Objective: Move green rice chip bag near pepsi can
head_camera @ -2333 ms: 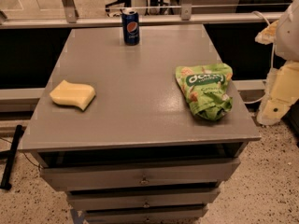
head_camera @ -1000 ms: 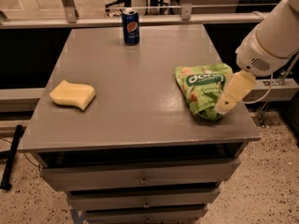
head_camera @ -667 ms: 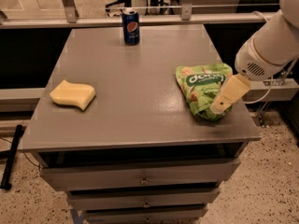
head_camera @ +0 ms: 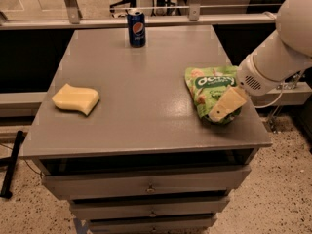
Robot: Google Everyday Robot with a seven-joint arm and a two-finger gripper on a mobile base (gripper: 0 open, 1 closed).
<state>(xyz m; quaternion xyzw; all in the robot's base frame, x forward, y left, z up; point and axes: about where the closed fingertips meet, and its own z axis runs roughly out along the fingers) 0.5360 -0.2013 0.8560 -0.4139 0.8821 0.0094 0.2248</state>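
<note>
Hovering over the green rice chip bag point(head_camera: 204, 82) at the table's point(head_camera: 146, 106) right edge, the pincer point(head_camera: 225, 104) seemed at the reaching step; released or clenched, I could not tell. The pepsi can point(head_camera: 136, 28) stood well apart at the far edge, so the next move called for a grasp, then a carry there.

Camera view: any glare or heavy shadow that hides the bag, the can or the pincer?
Camera view: dim warm light; soft sheen on the table beside the green rice chip bag; pepsi can logo readable; pincer well lit, over the bag's lower right part; deep shadow under the tabletop.
</note>
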